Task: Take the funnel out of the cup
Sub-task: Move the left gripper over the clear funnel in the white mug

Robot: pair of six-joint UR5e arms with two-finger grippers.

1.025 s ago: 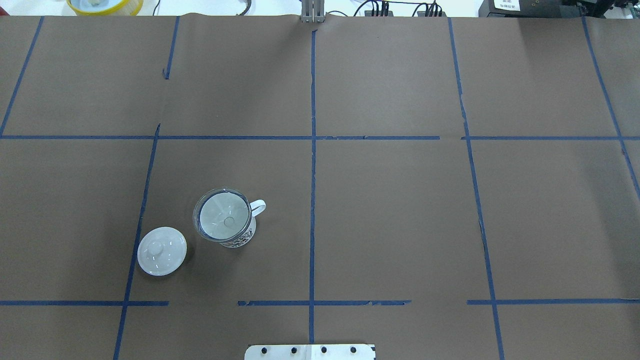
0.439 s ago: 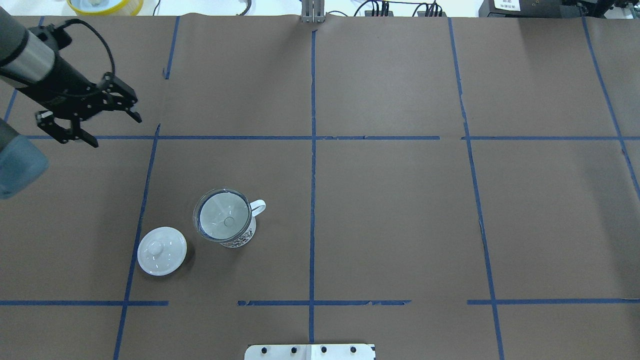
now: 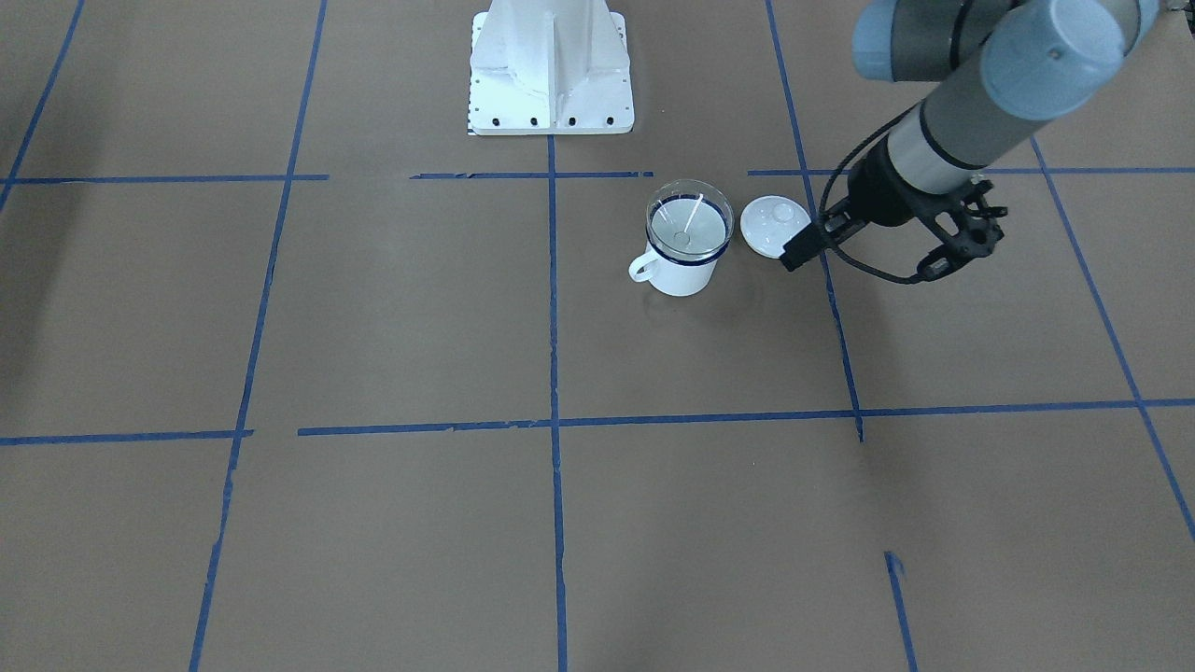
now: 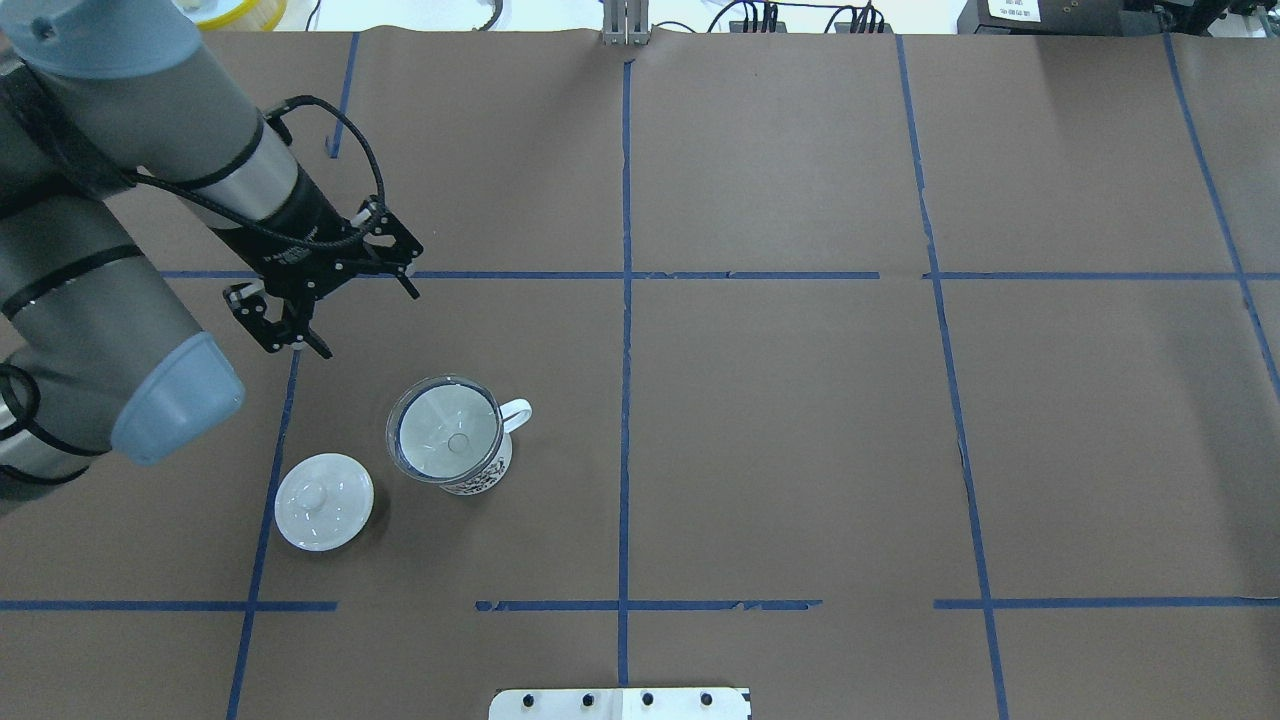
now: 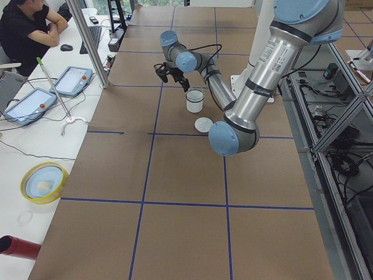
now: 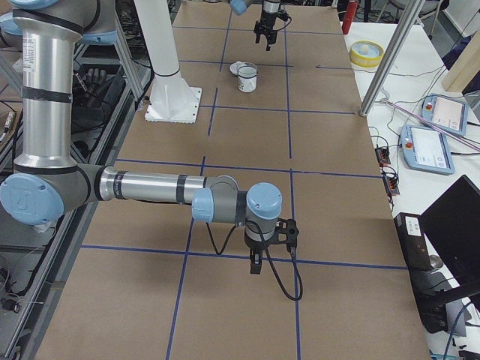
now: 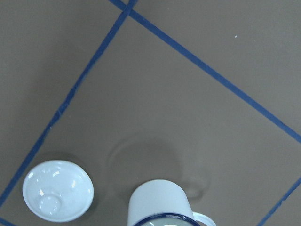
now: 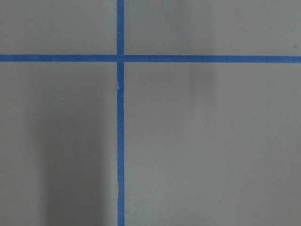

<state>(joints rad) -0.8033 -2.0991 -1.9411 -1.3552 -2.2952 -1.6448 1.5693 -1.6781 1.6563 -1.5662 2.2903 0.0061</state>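
Funnel (image 4: 447,440), clear and wide-mouthed, is sitting in the top of the cup (image 4: 484,478), its rim about matching the cup's dark blue rim and its spout pointing down inside. The cup is standing upright on the brown surface (image 4: 800,420), on the robot's left half, with its small loop handle pointing toward the blue tape line (image 4: 625,400) down the middle. A white knobbed lid (image 4: 323,502) is lying just beside the cup, apart from it, on the side away from the handle.

The left gripper (image 4: 372,325) is hanging above the surface with its jaws spread wide and holding nothing. It is hovering near the cup, on the side farther from the robot's base, and touching neither the cup nor the funnel. Its wrist camera is looking down on the cup's white wall and the lid.

The right gripper (image 6: 259,255) is showing only in the side view, low over a bare stretch of surface well apart from the cup; its jaws are spread wide.
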